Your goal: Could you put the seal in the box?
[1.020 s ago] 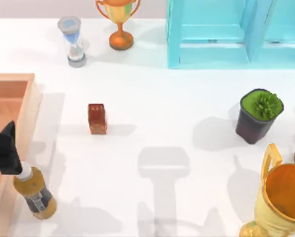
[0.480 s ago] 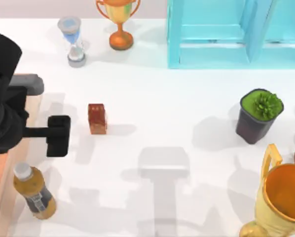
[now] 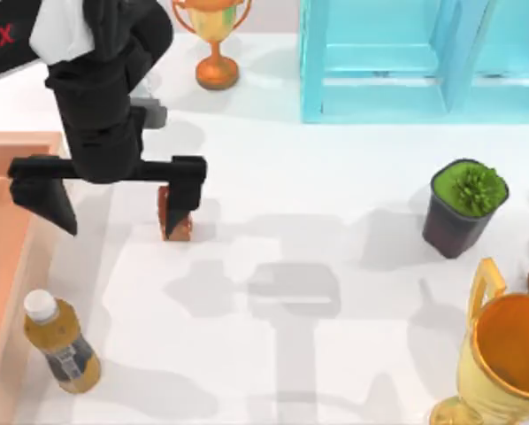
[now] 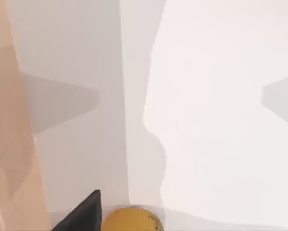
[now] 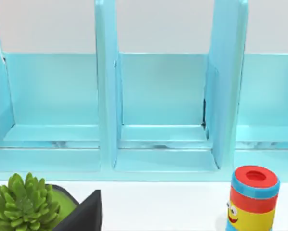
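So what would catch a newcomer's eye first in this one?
The left arm, a large black shape over the table's left side, with its left gripper spread wide open above the table. One finger hangs just over the seal, a small reddish-brown block standing upright, with the box at the left edge. On the right stand a turquoise cabinet, a potted plant and a big gold trophy.

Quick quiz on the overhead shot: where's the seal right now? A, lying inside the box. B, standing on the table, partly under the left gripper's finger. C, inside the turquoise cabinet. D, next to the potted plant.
B: in the top view the seal stands on the white table, right of the box, with one finger of the open left gripper above it.
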Controlling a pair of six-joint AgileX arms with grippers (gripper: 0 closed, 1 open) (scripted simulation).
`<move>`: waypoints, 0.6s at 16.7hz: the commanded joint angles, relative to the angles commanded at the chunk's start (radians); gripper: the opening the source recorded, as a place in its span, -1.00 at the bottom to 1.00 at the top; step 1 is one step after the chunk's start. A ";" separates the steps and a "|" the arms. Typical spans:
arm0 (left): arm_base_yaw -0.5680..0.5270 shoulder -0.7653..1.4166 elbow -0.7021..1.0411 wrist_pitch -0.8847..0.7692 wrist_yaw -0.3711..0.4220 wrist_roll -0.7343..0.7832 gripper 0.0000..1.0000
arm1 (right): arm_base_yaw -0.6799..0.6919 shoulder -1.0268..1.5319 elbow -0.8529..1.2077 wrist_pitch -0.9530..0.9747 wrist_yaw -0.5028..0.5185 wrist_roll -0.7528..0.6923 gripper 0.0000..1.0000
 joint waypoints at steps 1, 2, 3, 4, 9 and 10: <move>-0.007 0.051 0.075 -0.024 -0.001 -0.010 1.00 | 0.000 0.000 0.000 0.000 0.000 0.000 1.00; -0.014 0.094 0.146 -0.041 -0.002 -0.019 1.00 | 0.000 0.000 0.000 0.000 0.000 0.000 1.00; -0.019 0.129 0.208 -0.053 -0.003 -0.027 1.00 | 0.000 0.000 0.000 0.000 0.000 0.000 1.00; -0.023 0.157 0.263 -0.061 -0.003 -0.034 1.00 | 0.000 0.000 0.000 0.000 0.000 0.000 1.00; -0.032 0.214 0.381 -0.069 -0.003 -0.048 1.00 | 0.000 0.000 0.000 0.000 0.000 0.000 1.00; -0.032 0.214 0.381 -0.069 -0.003 -0.048 1.00 | 0.000 0.000 0.000 0.000 0.000 0.000 1.00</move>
